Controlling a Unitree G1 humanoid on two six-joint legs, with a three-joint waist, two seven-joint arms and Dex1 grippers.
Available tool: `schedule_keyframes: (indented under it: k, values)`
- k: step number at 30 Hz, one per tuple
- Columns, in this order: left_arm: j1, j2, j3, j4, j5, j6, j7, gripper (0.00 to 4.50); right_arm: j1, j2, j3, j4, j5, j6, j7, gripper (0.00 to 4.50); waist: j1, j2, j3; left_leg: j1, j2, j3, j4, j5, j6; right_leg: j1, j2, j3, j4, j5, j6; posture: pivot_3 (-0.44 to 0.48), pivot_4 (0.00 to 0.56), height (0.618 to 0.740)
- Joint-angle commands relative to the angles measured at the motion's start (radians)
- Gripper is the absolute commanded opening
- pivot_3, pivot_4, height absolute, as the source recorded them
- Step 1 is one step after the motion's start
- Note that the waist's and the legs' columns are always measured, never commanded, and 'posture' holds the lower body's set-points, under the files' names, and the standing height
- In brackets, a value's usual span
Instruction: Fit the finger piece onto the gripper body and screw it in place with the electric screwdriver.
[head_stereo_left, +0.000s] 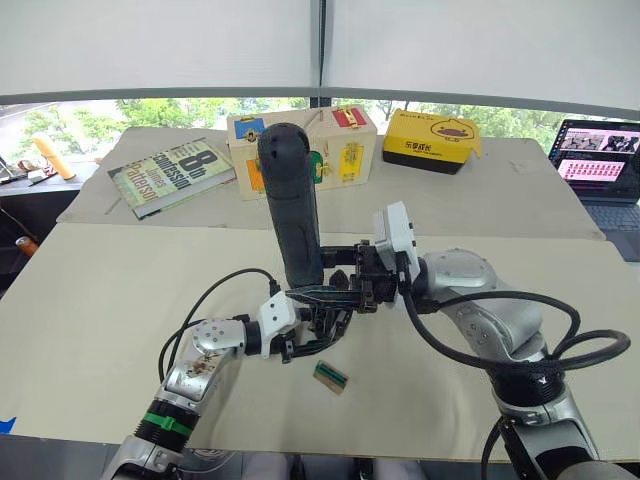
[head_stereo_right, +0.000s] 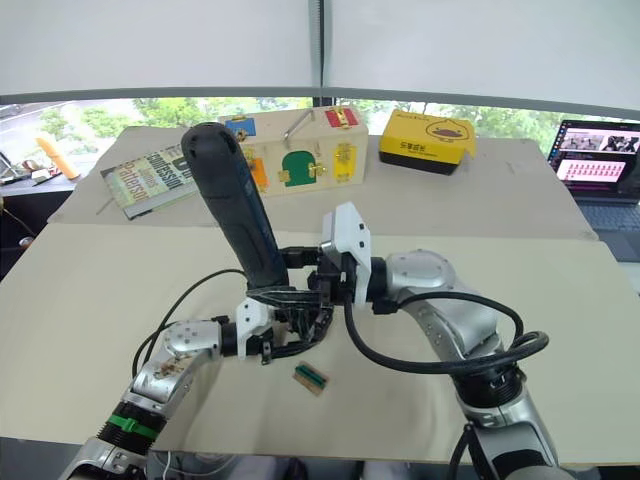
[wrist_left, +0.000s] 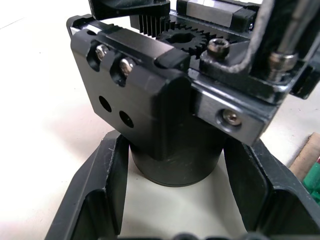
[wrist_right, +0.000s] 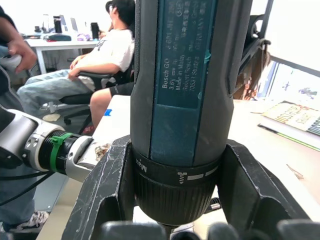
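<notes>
Thick black cylindrical electric screwdriver (head_stereo_left: 291, 205): held upright, clamped between the fingers of the right end effector (head_stereo_left: 345, 285), bit end pointed down. Small black blocky metal gripper body (wrist_left: 150, 100): gripped by the left end effector (head_stereo_left: 318, 325) just above the beige desk (head_stereo_left: 100, 320), directly beneath the screwdriver. Flat tan-and-green block (head_stereo_left: 331, 377): lying on the desk beside them.

electric screwdriver (head_stereo_left: 291, 205): black, upright; gripper body (wrist_left: 145, 95): black, beneath it
</notes>
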Motion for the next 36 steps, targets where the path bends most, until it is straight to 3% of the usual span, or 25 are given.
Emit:
schedule_keyframes:
  k: [1,36]
  values:
    - [0.026,0.014,-0.023,0.028,0.015,0.036,-0.002,2.27,0.025,-0.011,0.002,-0.005,-0.021,-0.007,-0.006,1.9,0.0,0.0,0.0,0.0,0.0,0.0,0.0,0.0,0.0,0.0,0.0,0.0,0.0,0.0,0.0,0.0,0.15,0.74]
    - [0.034,0.015,-0.026,0.028,0.014,0.033,0.007,2.27,0.118,-0.015,0.088,0.077,-0.118,-0.014,-0.136,1.9,0.001,0.0,-0.008,0.003,0.001,-0.001,-0.001,0.0,0.0,0.002,-0.005,0.002,0.0,0.0,0.0,0.0,0.15,0.74]
